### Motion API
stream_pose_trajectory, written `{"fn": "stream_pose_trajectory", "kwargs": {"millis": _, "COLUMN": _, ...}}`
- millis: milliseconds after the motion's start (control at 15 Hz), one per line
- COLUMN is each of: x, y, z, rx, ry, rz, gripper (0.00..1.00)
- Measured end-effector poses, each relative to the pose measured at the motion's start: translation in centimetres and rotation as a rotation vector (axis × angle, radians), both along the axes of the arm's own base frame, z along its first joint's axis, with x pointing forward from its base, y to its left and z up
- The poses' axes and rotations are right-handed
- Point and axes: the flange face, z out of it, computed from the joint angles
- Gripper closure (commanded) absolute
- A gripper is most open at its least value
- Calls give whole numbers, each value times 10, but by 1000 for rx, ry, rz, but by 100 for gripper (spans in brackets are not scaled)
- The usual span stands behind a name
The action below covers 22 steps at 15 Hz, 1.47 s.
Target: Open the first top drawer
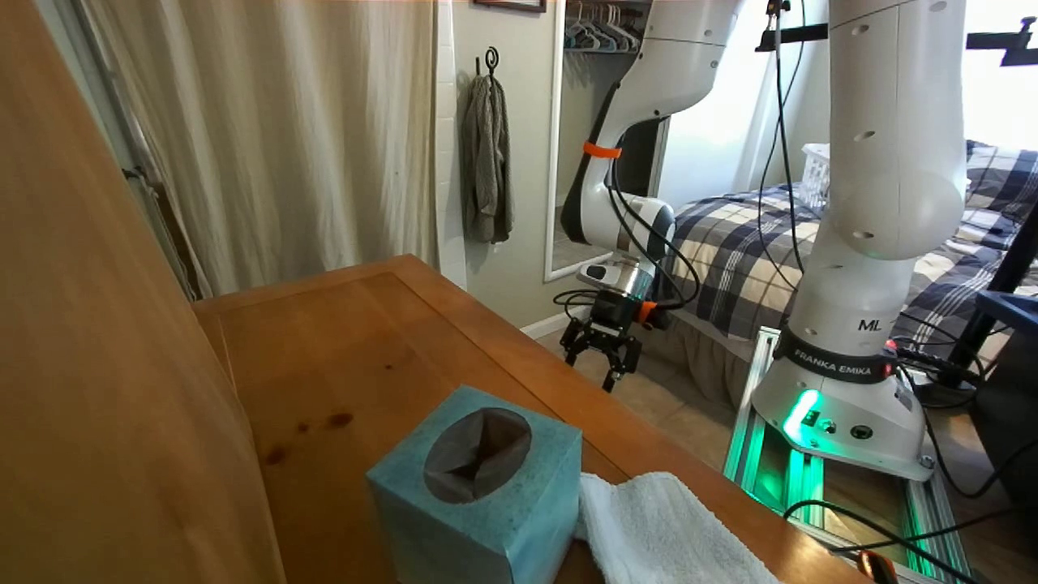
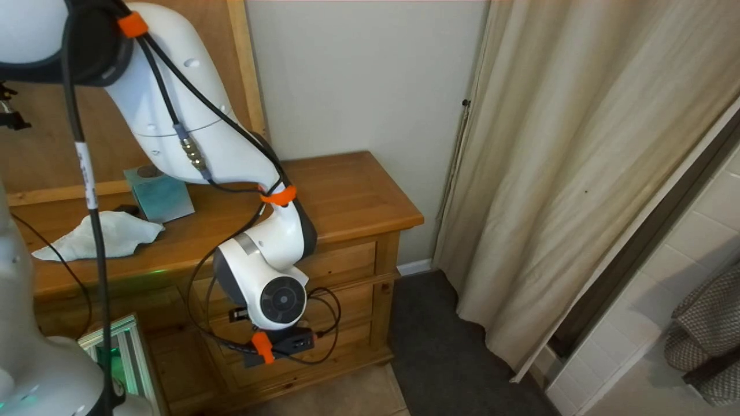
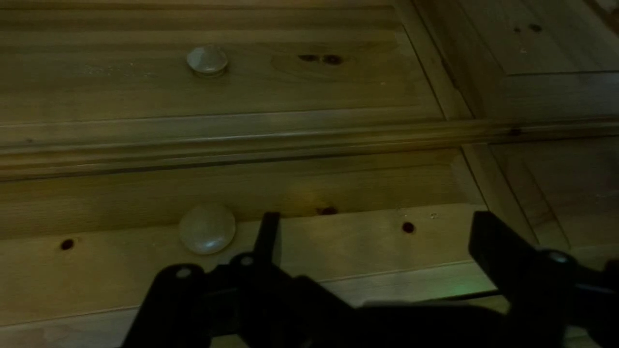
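Top drawer [image 3: 232, 92] looks closed, though the wrist view is pretty dim. Its knob shows lower left there, close to the end effector [image 3: 377, 222], whose jaws are spread wide in front of the top drawer [image 3: 309, 193], just right of the lower knob [image 3: 207, 229] in that view. In both exterior views, tissue box [image 1: 478, 519] and white cloth [image 1: 673, 535] sit side by side on the surface [image 1: 340, 365] (orange-brown wood).
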Motion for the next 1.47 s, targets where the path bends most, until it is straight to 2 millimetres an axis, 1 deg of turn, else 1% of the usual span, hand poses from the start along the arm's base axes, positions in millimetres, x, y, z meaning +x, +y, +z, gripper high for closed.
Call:
{"fn": "stream_pose_trajectory", "kwargs": {"millis": 267, "x": 1, "y": 9, "z": 0, "rx": 44, "ry": -3, "rz": -18, "gripper": 0}}
{"fn": "stream_pose_trajectory", "kwargs": {"millis": 467, "x": 7, "y": 18, "z": 2, "rx": 76, "ry": -15, "rz": -51, "gripper": 0}}
{"fn": "stream_pose_trajectory", "kwargs": {"millis": 800, "x": 35, "y": 27, "z": 11, "rx": 99, "ry": -70, "rz": -98, "gripper": 0}}
{"fn": "stream_pose_trajectory", "kwargs": {"millis": 1067, "x": 55, "y": 29, "z": 17, "rx": 100, "ry": -106, "rz": -120, "gripper": 0}}
{"fn": "stream_pose_trajectory", "kwargs": {"millis": 1267, "x": 61, "y": 30, "z": 7, "rx": 84, "ry": -96, "rz": -122, "gripper": 0}}
{"fn": "stream_pose_trajectory", "kwargs": {"millis": 1467, "x": 61, "y": 28, "z": -12, "rx": 66, "ry": -61, "rz": -123, "gripper": 0}}
